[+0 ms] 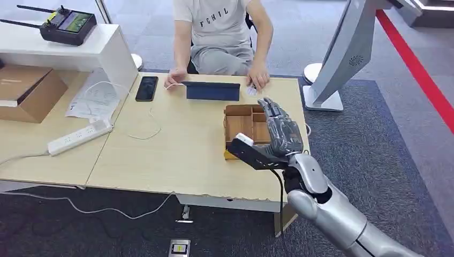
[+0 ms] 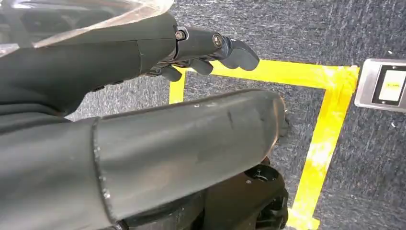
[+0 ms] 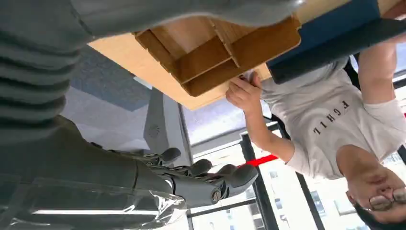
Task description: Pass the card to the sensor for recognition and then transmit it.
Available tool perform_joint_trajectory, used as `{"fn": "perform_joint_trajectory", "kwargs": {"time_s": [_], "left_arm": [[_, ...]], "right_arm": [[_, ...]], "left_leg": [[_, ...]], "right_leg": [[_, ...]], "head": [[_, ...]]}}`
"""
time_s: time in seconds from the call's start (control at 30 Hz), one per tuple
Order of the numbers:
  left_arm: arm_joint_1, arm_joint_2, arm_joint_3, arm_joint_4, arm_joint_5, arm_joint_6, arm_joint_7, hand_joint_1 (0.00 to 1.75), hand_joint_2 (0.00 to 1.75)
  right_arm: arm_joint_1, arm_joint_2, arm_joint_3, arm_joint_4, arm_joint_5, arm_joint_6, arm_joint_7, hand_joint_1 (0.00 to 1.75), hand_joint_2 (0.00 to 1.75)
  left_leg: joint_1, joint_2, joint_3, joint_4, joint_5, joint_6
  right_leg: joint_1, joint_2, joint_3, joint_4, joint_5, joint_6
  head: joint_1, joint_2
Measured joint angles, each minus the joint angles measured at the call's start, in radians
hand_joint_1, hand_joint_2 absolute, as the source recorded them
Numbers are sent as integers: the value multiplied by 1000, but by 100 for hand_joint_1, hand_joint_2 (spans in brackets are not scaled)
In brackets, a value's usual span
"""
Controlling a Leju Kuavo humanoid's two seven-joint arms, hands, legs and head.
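Small white card (image 1: 251, 90), hard to make out, under a person's hand (image 1: 258, 77), just beside dark sensor (image 1: 212, 91). Nearer, over wooden tray (image 1: 239, 124), right hand (image 1: 281, 131) spread, empty. Left hand (image 2: 201, 48) loosely bent, empty, over carpet. Left of sensor, phone (image 1: 146, 88), power strip (image 1: 80, 137). "FGHIL" on shirt (image 1: 214, 24).

Dark flat sensor (image 1: 212, 91) on table far edge, wooden tray (image 1: 242, 126) nearby

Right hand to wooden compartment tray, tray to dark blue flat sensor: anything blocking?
Nothing visible. Right hand hangs over the wooden compartment tray; bare table lies between it and the dark blue flat sensor. A person's hands flank the sensor's ends.
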Motion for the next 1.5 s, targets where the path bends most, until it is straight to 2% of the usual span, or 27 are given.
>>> {"fn": "perform_joint_trajectory", "kwargs": {"time_s": [0.2,0.4,1.0,1.5], "left_arm": [[0,0,0,0,3,-3,9,0,0],[0,3,0,0,3,-8,18,0,0],[0,11,0,0,18,-20,-13,0,0],[-8,29,0,5,15,-24,-19,0,0]], "right_arm": [[2,-2,0,22,34,75,68,0,175],[17,-5,-3,33,52,79,98,0,175],[39,5,-26,72,72,74,66,0,175],[36,75,-50,164,89,38,23,0,175]], "left_leg": [[0,0,0,0,0,0],[0,0,0,0,0,0],[0,0,0,0,0,0],[0,0,-1,0,0,0]], "right_leg": [[0,0,0,0,0,0],[0,0,0,0,0,0],[0,0,0,0,0,0],[0,0,0,0,0,0]], "head": [[0,0],[0,0],[0,0],[0,0]]}}
